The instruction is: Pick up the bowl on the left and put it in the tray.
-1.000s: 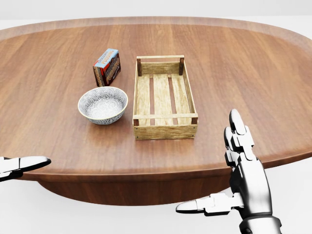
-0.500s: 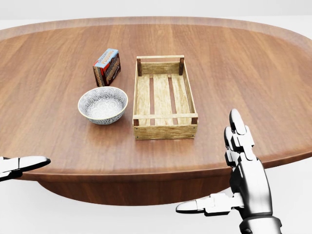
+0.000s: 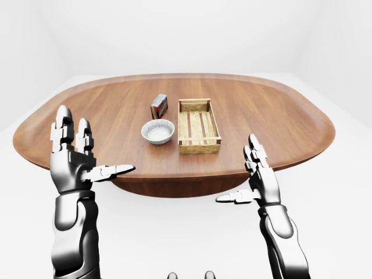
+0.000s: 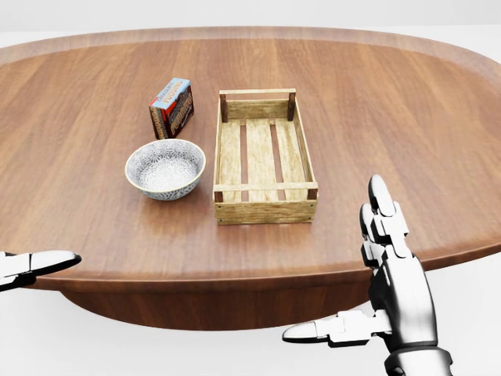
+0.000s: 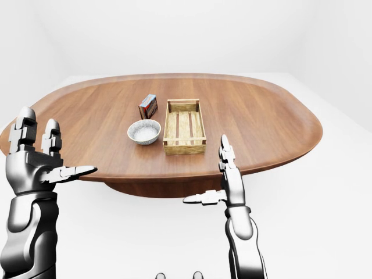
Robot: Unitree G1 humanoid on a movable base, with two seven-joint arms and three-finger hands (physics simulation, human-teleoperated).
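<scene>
The robot's silver left hand [image 3: 73, 164] is raised off the near edge of the table, its fingers held open and holding nothing. The silver right hand [image 3: 260, 181] is likewise fully open and empty, thumb pointing toward the left hand. Up and to the right of the left hand in the left-eye view, well apart from both hands, one white patterned ceramic bowl [image 4: 165, 168] sits upright on the single oval brown wooden table [image 4: 391, 117]. Just beside the bowl, on the right-hand side, lies one slatted wooden tray [image 4: 266, 210]. One red-and-blue cardboard box [image 4: 172, 107] stands above the bowl in the head view.
</scene>
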